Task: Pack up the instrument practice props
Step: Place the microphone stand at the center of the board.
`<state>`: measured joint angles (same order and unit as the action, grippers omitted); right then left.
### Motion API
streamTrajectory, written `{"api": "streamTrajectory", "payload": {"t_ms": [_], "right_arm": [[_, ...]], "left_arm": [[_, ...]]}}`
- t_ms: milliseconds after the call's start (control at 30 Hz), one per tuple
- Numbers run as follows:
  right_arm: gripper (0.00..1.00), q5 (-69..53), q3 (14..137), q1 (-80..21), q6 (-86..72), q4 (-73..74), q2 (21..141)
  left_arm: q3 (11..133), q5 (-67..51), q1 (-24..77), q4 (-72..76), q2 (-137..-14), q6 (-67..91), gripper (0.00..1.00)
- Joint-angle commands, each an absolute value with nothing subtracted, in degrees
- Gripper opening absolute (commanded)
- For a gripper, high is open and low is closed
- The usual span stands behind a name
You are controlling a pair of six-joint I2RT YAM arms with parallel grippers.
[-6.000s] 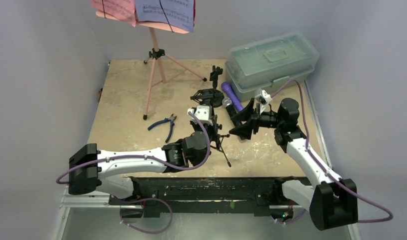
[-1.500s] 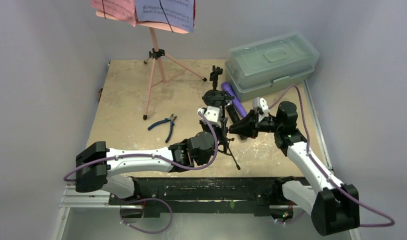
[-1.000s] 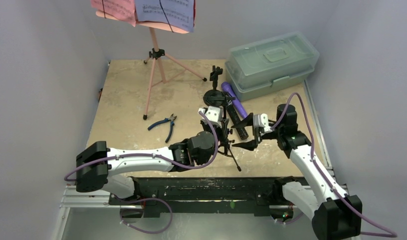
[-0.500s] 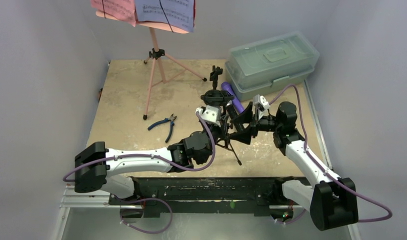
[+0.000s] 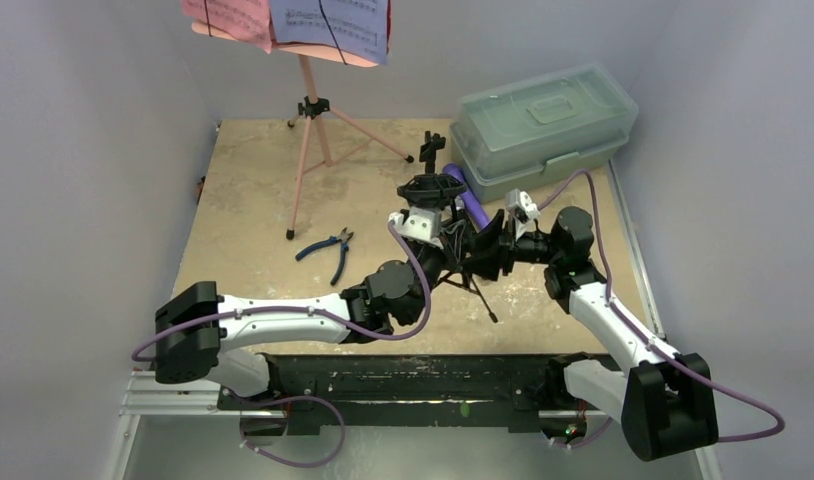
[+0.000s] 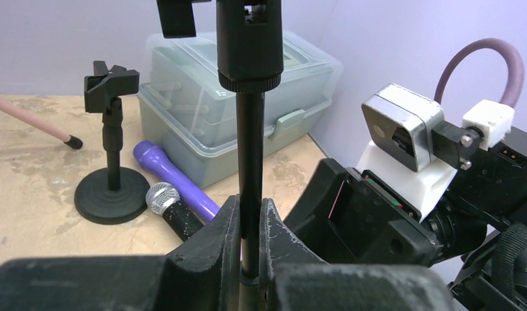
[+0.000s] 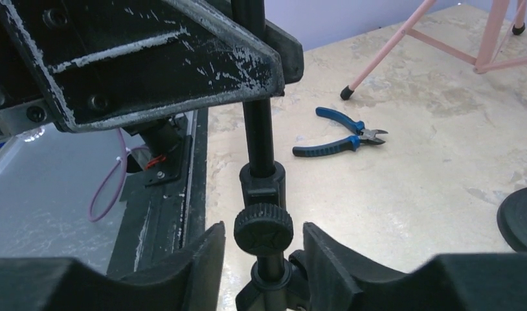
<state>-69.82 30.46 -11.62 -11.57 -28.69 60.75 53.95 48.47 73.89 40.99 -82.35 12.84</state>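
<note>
My left gripper (image 6: 250,207) is shut on the thin pole of a black tripod mic support (image 6: 250,139), held upright over the table's middle (image 5: 466,283). My right gripper (image 7: 263,236) stands open, its fingers on either side of the support's ribbed knob (image 7: 263,229) without touching it. Behind lie the purple mic (image 6: 175,180) and the black silver-headed mic (image 6: 165,202), beside a round-based mic support (image 6: 111,189). The pink music rack (image 5: 309,130) stands at the back left, carrying lavender sheets (image 5: 330,20) and pink sheets (image 5: 226,15).
The greenish lidded box (image 5: 541,120) sits shut at the back right, close behind both grippers. Blue-handled pliers (image 5: 328,250) lie left of centre. The rack's pink legs (image 7: 403,35) spread over the back left. Walls close in on three sides.
My right gripper stayed by the held support and narrowed its jaws around the knob. The left gripper carried the support a little farther back, still gripping it.
</note>
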Motion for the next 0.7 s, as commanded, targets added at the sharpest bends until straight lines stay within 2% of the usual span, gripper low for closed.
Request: {"api": "streamTrajectory", "payload": {"t_ms": [0,100,133,333,533,600,633,667], "right_arm": [[0.39,-70.0,30.0,-11.9,-11.9,-32.7,60.4],[0.08,-70.7,30.6,-11.9,-10.7,-32.2,60.1],[0.0,-70.9,31.0,-11.9,-10.1,-31.8,60.0],[0.0,-72.6,32.1,-11.4,-7.4,-30.4,55.5],[0.0,-73.5,30.6,-8.6,-14.9,-39.2,53.9],[0.0,-73.6,30.5,-8.1,-15.4,-39.6,54.0],[0.0,-73.6,30.5,-7.9,-15.6,-39.8,54.0],[0.0,-73.6,30.5,-7.6,-15.9,-40.0,54.0]], "left_arm": [[57.7,46.7,73.7,48.3,-82.4,15.2,0.0],[57.4,46.6,73.7,48.4,-82.5,15.8,0.0],[57.2,46.4,73.7,48.4,-82.5,16.2,0.0],[55.5,43.2,73.7,44.8,-83.4,20.7,0.0],[51.2,41.1,73.7,42.1,-82.8,25.2,0.01],[50.8,39.2,73.7,40.5,-82.2,25.4,0.15],[50.6,38.0,73.7,39.6,-81.8,25.2,0.25],[50.3,36.6,73.7,38.4,-81.2,25.0,0.39]]}}
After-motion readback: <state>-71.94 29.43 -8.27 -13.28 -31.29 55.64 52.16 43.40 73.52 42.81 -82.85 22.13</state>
